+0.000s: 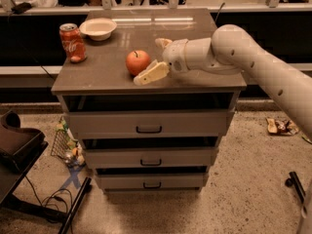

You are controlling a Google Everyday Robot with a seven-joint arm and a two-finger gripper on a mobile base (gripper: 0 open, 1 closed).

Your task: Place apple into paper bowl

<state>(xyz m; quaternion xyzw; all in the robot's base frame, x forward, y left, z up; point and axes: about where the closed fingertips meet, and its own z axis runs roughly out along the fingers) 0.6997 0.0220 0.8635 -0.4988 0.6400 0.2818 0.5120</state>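
Apple (138, 62) sits mid-desk (102, 74). End effector (148, 61) just right of apple, fingers spread, gripping nothing. Paper bowl (98, 28) behind-left of apple. Risk: near finger nudges apple, rolling it off.

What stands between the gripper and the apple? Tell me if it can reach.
Probably yes. The open gripper sits right beside the apple, fingers spread at its near and far sides, nothing between. The soda can and paper bowl stand well away.
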